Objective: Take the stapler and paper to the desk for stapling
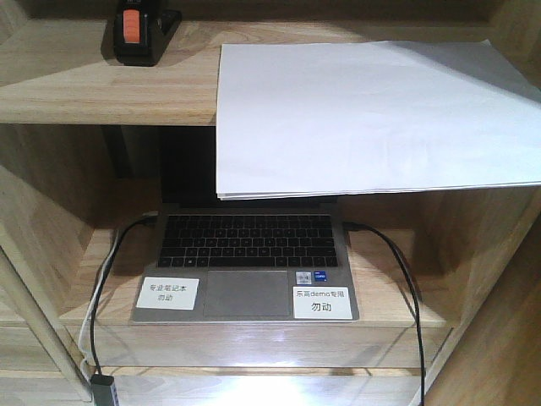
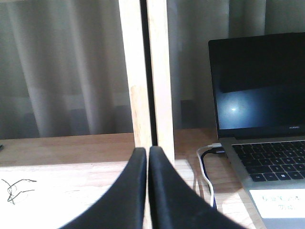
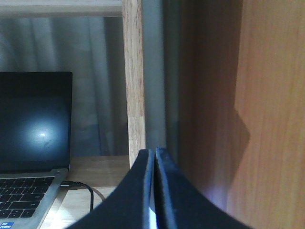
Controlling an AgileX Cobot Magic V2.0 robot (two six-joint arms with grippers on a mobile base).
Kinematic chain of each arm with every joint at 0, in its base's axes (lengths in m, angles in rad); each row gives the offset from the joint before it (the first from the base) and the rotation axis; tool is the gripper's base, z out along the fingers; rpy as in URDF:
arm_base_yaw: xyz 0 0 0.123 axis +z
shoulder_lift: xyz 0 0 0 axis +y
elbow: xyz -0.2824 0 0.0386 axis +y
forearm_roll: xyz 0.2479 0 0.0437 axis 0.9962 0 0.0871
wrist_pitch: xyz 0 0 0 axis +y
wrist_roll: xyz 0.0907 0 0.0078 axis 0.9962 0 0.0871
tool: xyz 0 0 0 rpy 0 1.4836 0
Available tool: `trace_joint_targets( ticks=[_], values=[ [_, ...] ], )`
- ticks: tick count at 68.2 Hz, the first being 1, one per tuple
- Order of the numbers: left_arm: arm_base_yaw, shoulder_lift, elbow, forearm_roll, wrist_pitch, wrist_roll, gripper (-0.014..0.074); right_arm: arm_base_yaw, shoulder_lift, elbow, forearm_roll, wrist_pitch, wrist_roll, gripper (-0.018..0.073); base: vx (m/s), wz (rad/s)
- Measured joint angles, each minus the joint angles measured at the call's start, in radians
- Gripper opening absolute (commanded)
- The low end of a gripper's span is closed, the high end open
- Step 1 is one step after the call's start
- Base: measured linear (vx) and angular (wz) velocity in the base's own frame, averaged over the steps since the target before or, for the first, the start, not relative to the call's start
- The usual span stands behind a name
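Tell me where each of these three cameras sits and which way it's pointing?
Front view: faces forward and down into a shelf unit at the stapler, paper and laptop; no robot parts show.
Left wrist view: behind the shut left gripper, facing a wooden post, laptop at right.
Right wrist view: behind the shut right gripper, facing a shelf upright, laptop at left.
Shared: the laptop appears in all three.

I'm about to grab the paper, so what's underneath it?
The paper rests on the upper shelf and overhangs its front edge. Below the overhang sits the open laptop; its keyboard shows, but the sheets cover most of its screen.
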Motion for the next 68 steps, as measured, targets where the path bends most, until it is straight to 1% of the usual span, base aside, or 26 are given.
trace_joint_targets(
  ticks=[14, 29, 32, 37, 46, 52, 60, 68],
  values=[
    [0.0, 0.0, 0.0, 0.0, 0.0, 0.0, -0.0006, 0.0, 0.0, 0.0, 0.0, 0.0, 0.0, -0.001, 0.0, 0.0],
    [0.0, 0.0, 0.0, 0.0, -0.029, 0.0, -0.0006, 0.0, 0.0, 0.0, 0.0, 0.0, 0.0, -0.001, 0.0, 0.0],
    [0.0, 0.0, 0.0, 0.0, -0.054, 0.0, -0.0006, 0.0, 0.0, 0.0, 0.0, 0.0, 0.0, -0.001, 0.0, 0.0],
    [0.0, 0.0, 0.0, 0.0, -0.133, 0.0, -0.0006, 0.0, 0.0, 0.0, 0.0, 0.0, 0.0, -0.001, 0.0, 0.0],
    [0.0, 0.0, 0.0, 0.0, -0.333, -0.002, -0.0006, 0.0, 0.0, 0.0, 0.0, 0.0, 0.0, -0.001, 0.0, 0.0],
    [0.0, 0.0, -0.024, 0.0, -0.39, -0.026, -0.0006, 0.0, 0.0, 0.0, 0.0, 0.0, 0.0, -0.001, 0.0, 0.0],
    [0.0, 0.0, -0.13, 0.0, -0.38, -0.045, -0.0006, 0.0, 0.0, 0.0, 0.0, 0.0, 0.0, -0.001, 0.0, 0.0],
    [0.0, 0.052, -0.27, 0.0, -0.284, -0.053, -0.0006, 0.0, 0.0, 0.0, 0.0, 0.0, 0.0, -0.001, 0.0, 0.0]
  ],
)
